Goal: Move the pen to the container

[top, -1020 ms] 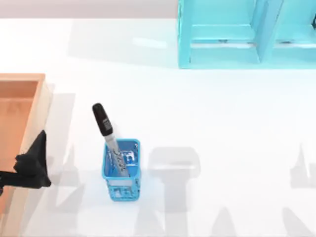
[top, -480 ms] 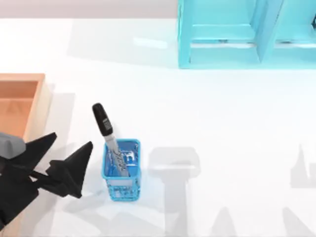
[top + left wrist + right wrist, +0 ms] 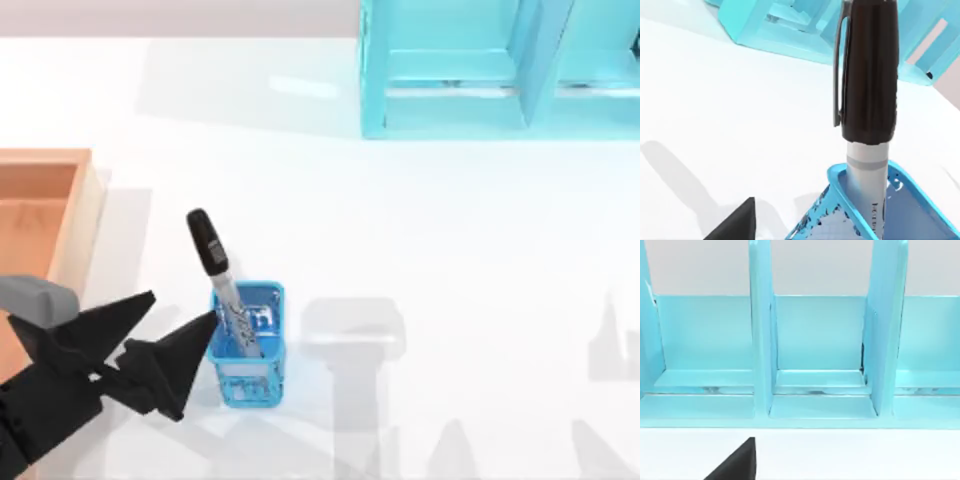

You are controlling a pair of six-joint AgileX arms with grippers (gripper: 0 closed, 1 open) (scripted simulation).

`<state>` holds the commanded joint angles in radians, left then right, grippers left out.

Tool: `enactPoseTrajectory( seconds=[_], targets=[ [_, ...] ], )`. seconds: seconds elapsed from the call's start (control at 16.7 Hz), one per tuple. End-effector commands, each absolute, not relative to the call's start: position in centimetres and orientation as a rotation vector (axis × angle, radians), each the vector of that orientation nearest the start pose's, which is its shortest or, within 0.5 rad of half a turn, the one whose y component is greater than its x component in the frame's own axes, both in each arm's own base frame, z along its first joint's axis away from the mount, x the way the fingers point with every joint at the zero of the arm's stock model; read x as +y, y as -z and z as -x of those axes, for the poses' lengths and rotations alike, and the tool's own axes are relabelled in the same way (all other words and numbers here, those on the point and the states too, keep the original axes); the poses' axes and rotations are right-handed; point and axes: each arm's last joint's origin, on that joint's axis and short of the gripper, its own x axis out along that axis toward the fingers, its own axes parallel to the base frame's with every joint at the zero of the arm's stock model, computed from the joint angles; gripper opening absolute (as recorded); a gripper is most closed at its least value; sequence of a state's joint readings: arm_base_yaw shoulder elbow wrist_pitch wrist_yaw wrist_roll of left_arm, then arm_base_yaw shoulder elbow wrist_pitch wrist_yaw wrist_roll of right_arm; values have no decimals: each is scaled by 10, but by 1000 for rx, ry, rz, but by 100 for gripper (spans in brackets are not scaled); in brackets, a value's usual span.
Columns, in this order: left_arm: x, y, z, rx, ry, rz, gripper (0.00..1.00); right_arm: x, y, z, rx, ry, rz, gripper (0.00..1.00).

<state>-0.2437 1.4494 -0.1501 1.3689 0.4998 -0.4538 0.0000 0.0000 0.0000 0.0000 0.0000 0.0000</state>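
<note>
The pen [image 3: 213, 264] stands tilted in a small blue mesh cup [image 3: 247, 345], its black cap pointing up and to the left and its grey-white barrel inside the cup. My left gripper [image 3: 183, 308] is open just left of the cup, with one fingertip [image 3: 207, 325] close to the cup's left rim. In the left wrist view the pen's cap [image 3: 867, 75] rises close ahead above the cup [image 3: 905, 200], and one dark finger [image 3: 735, 227] shows low down. The container [image 3: 45, 200], an orange-brown wooden box, lies at the left edge. My right arm is parked.
A teal shelf unit [image 3: 500, 70] stands at the back right of the table, and the right wrist view faces the same shelf unit [image 3: 815, 365] head on. White tabletop lies between the cup and the shelf.
My left gripper has come out from over the container's edge, moved right toward the cup, and opened its fingers. The pen and the cup have not moved.
</note>
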Motion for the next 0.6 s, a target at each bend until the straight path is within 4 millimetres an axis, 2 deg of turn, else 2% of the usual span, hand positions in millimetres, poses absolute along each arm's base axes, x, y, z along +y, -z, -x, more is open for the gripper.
enactPoseTrajectory(
  seconds=[0.18, 0.24, 0.6],
  targets=[
    [-48, -93, -131, 394, 664, 475, 100, -1, -160, -106, 0, 0, 0, 100],
    [-57, -104, -155, 335, 695, 465, 100, -1, -160, -106, 0, 0, 0, 100],
    [-61, -95, -159, 395, 663, 476, 100, -1, -160, -106, 0, 0, 0, 100]
  ],
)
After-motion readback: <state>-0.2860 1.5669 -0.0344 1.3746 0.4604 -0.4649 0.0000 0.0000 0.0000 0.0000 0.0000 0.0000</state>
